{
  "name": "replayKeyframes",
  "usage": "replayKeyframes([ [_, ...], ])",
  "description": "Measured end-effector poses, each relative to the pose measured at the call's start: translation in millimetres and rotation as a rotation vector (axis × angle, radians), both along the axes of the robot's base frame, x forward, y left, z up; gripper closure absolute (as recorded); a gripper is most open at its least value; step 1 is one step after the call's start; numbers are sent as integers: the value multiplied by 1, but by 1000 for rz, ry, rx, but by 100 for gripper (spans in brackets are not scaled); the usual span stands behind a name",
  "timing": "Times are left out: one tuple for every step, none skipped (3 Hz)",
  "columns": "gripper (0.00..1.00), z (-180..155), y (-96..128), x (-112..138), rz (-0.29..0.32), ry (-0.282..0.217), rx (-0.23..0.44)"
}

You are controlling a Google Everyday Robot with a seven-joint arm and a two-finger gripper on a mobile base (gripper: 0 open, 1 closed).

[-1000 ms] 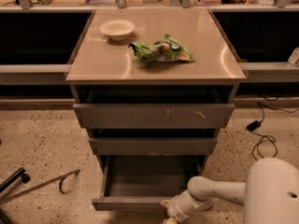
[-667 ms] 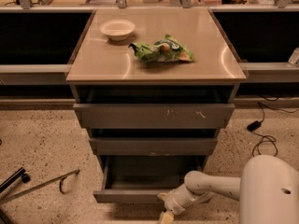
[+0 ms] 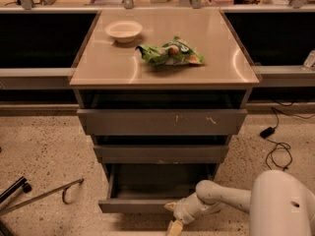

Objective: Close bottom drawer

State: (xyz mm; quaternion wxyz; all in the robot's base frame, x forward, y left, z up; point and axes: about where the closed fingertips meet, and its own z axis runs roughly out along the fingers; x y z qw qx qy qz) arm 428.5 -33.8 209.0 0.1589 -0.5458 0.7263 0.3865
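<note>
Pincer point(image 3: 172, 220) (openness not discernible) against the flat grey metal front of the open bottom drawer point(image 3: 133, 206).

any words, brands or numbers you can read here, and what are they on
Nothing can be read.
Green snack bag on the cabinet top: printed, too blurred to read.
Bowl: no text.
Bottom drawer, partly open: plain front.
Gripper, at that drawer's front edge: no label visible.
</note>
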Motion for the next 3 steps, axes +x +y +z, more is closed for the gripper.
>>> replayKeyframes([
  [0,-12,2,54,-22,-75,48],
  [0,-12,2,54,-22,-76,48],
  [0,-15,10,77,-8,-107,52],
])
